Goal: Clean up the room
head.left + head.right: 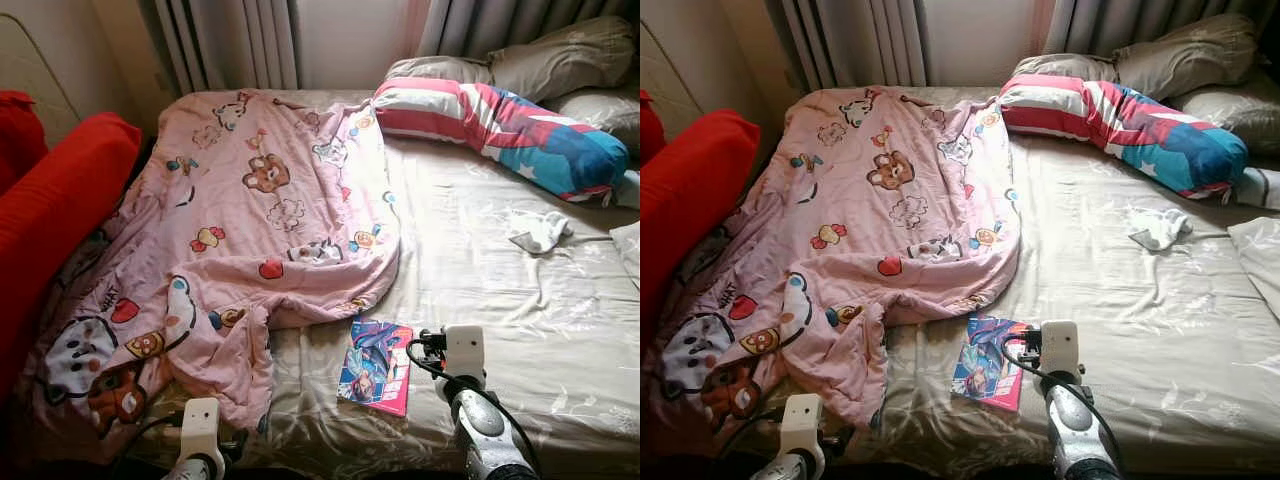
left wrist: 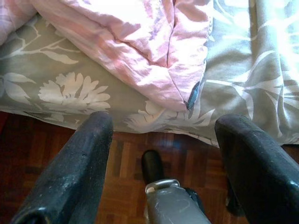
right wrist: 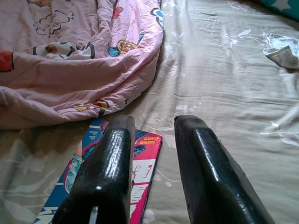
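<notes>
Your right gripper [image 3: 152, 163] hovers well above the bed's grey floral sheet [image 1: 500, 300], fingers a narrow gap apart & holding nothing. The thin pink-and-blue comic book [image 1: 376, 366] lies flat on the sheet just beside it, on its left side & slightly under the left finger in the right wrist view. The book's long axis runs roughly along the gripper's pointing direction, tilted a bit, w/ its far end touching the edge of the rumpled pink cartoon-print quilt [image 1: 250, 210]. Right arm is clearly nearer, so you'd prob. shift left a touch before closing. Your left gripper [image 2: 163, 154] sits at the bed's near edge, fingers wide & empty, quilt corner just ahead, wood floor [image 2: 126, 163] below. A small white sock [image 1: 541, 232] lies well ahead-right of the right gripper, near the long striped pillow [image 1: 500, 125].
</notes>
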`<state>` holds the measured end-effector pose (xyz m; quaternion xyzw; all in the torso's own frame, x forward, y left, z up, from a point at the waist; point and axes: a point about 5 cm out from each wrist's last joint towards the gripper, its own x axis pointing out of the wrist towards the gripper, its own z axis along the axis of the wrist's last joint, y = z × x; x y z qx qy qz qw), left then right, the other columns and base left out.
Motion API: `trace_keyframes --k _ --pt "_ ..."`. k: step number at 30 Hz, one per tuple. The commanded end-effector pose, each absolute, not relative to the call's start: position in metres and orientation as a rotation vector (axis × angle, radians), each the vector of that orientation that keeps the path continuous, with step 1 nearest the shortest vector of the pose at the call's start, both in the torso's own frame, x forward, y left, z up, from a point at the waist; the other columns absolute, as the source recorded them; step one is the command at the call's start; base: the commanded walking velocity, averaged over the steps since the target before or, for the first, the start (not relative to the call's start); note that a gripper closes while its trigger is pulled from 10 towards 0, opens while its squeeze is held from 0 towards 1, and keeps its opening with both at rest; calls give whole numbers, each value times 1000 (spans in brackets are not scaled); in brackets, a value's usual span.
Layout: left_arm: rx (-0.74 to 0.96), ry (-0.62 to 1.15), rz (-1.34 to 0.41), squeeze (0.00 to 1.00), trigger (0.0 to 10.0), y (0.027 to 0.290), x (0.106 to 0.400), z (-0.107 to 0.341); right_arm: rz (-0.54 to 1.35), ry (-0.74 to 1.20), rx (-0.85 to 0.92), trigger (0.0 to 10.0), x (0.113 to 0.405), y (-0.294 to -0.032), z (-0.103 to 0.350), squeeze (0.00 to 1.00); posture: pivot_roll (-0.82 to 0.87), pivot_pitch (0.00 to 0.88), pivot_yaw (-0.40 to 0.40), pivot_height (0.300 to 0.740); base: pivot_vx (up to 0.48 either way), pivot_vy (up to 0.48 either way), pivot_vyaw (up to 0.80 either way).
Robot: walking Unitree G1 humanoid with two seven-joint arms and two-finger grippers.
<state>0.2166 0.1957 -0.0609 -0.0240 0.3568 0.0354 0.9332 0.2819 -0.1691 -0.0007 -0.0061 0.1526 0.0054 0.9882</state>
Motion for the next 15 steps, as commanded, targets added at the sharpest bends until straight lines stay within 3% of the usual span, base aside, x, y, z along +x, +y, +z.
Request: trace_keyframes --k 1,15 --pt "-52 723 98 0 10000 203 215 -60 -3 303 4 10000 280 -170 -1 0 -93 101 34 701 0 0 0" --pt "-109 365 90 0 10000 198 263 -15 30 301 -23 10000 277 -168 -3 0 -85 157 17 623 0 0 0"
